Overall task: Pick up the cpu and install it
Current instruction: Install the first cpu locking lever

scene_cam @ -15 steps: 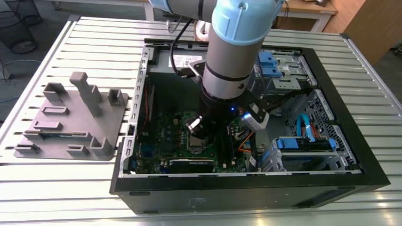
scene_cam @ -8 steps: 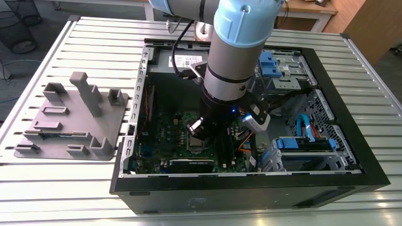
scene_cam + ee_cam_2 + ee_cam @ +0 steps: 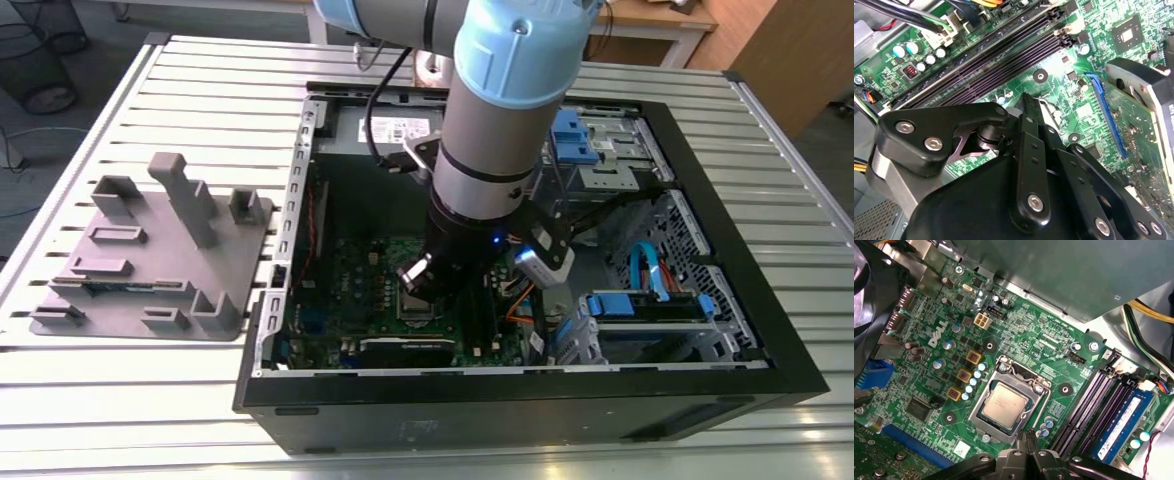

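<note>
CPU (image 3: pixel 1002 405) is already sitting in the motherboard socket (image 3: pixel 1006 400) in the first wrist view, shiny top up, metal frame around it, and the gripper (image 3: pixel 1029 440) is just beside the socket edge. Can't tell from that view if the jaws are wide or narrow; they aren't holding the chip.

Second wrist view: black linkages over the board, memory slots (image 3: pixel 989 60) close by.

Exterior view: the arm reaches down inside the computer case (image 3: pixel 534 400) on the slatted worktop (image 3: pixel 134 400).

My guess is a sideways bump could skew the chip. Room is tight: case walls, cables and graphics card all near.
</note>
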You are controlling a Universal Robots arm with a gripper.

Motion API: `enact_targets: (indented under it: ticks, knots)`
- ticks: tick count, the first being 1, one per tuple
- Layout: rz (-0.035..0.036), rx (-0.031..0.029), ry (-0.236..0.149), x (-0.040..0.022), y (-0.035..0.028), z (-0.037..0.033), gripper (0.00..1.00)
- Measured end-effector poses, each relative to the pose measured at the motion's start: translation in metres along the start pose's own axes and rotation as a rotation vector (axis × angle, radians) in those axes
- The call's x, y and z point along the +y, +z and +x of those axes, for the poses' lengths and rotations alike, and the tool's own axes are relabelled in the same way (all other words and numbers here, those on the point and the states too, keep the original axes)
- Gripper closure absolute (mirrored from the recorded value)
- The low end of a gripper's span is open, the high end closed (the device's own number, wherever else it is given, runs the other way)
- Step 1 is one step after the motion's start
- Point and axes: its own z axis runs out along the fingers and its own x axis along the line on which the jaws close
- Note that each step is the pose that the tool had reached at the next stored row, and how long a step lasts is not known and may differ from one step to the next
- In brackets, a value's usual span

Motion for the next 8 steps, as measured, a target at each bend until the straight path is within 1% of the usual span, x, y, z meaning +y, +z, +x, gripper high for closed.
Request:
enact_targets:
  ticks: [8]
  knots:
    - [0.0001, 0.0002, 0.0, -0.0003, 0.0006, 0.0001, 0.89]
